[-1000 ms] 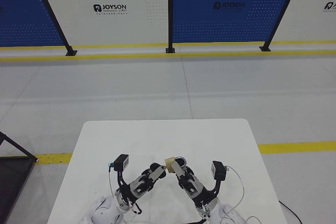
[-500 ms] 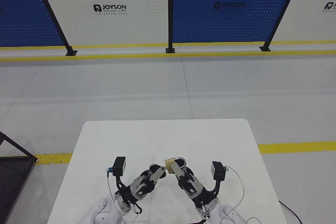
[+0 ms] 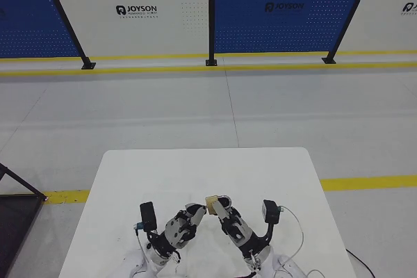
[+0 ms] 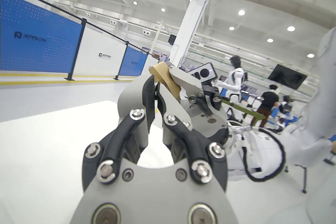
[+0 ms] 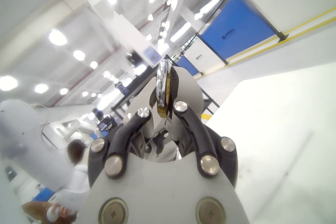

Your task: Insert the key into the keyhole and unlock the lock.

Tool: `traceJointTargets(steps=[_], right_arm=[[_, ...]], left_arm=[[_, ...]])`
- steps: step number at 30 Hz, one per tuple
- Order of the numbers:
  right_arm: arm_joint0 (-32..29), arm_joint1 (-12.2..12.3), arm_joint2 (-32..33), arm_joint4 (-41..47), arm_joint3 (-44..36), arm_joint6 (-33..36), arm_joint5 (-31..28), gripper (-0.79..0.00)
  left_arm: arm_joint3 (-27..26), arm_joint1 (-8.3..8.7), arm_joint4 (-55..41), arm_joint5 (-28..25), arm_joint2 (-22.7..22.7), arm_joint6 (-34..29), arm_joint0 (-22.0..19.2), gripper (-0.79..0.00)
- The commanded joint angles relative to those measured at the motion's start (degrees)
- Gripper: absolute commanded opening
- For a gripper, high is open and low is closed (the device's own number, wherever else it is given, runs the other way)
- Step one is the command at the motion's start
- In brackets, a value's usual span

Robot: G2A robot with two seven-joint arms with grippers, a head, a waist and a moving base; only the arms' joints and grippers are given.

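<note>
Left hand [image 4: 155,96] is rolling at the wrist, pinched narrow at 8 o'clock of the lock [image 3: 211,203], which the right hand [image 5: 168,82] is clamping; likely turning the hidden key.

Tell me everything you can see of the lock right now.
The lock is a padlock with a brass-coloured body and a shiny silver shackle, seen edge-on in the right wrist view. The right gripper is shut on it, holding it above the white table. The left gripper has its tips close to the lock's body; the keyhole is hidden.
</note>
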Motion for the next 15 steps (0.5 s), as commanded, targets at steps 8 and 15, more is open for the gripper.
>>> traceJointTargets(steps=[8, 15], right_arm=[[0.03, 0.07, 0.14, 0.51, -0.20, 0.31, 0.29, -0.785], [-0.11, 0.15, 0.25, 1.00, -0.38, 0.60, 0.23, -0.785]], left_arm=[[2.28, -0.05, 13.60, 7.99, 1.48, 12.15, -0.98, -0.785], [3.59, -0.05, 21.00, 16.91, 2.09, 17.25, -1.94, -0.785]])
